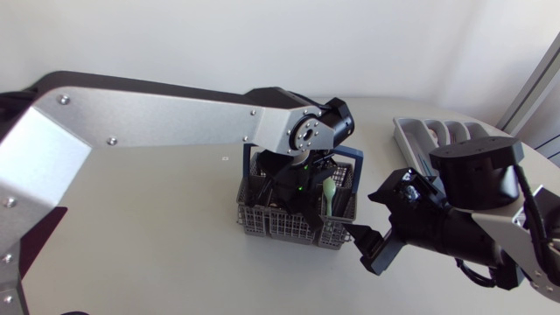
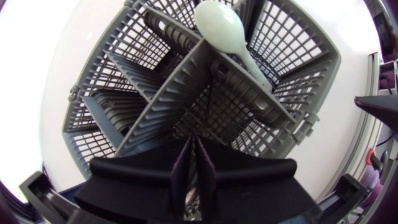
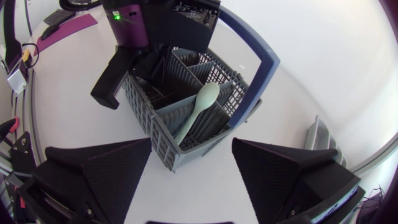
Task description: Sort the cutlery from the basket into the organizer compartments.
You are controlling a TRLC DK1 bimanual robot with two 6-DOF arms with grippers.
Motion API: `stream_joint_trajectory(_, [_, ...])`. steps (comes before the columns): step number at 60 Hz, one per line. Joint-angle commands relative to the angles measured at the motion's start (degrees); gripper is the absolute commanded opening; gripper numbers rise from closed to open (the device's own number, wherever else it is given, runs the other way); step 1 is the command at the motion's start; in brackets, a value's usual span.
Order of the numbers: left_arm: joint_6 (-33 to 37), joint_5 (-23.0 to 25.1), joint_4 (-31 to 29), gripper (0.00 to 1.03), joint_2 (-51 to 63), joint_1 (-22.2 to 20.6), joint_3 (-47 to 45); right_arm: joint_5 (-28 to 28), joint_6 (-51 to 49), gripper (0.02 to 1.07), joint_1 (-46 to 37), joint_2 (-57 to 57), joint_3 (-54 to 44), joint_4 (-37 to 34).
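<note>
Okay, left claw point(image 2: 195, 155) pinched narrow inside cutlery basket point(image 2: 298, 81), can't tell what's held; lift straight, clear the dividers point(image 2: 180, 84). Right claw point(image 3: 193, 155) wide, keep it off the green spoon point(image 2: 227, 28).

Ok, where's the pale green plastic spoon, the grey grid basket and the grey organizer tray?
pale green plastic spoon point(image 3: 207, 94): right wrist view, on its bowl.
grey grid basket point(image 1: 280, 226): head view, on its side wall.
grey organizer tray point(image 1: 411, 136): head view, on its rim.
</note>
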Motion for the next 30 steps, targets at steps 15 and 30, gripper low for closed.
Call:
stream_joint_trajectory(15, [-0.83,-2.77,-2.05,0.03,-2.03,-0.34,-6.17,0.01,-0.41,0.95,-0.13,0.18,-1.35,0.46])
stream_joint_trajectory(30, [-0.21,-3.48,-2.13,0.03,-5.19,-0.95,-5.38,0.54,-0.32,0.95,0.40,0.27,-1.26,0.55])
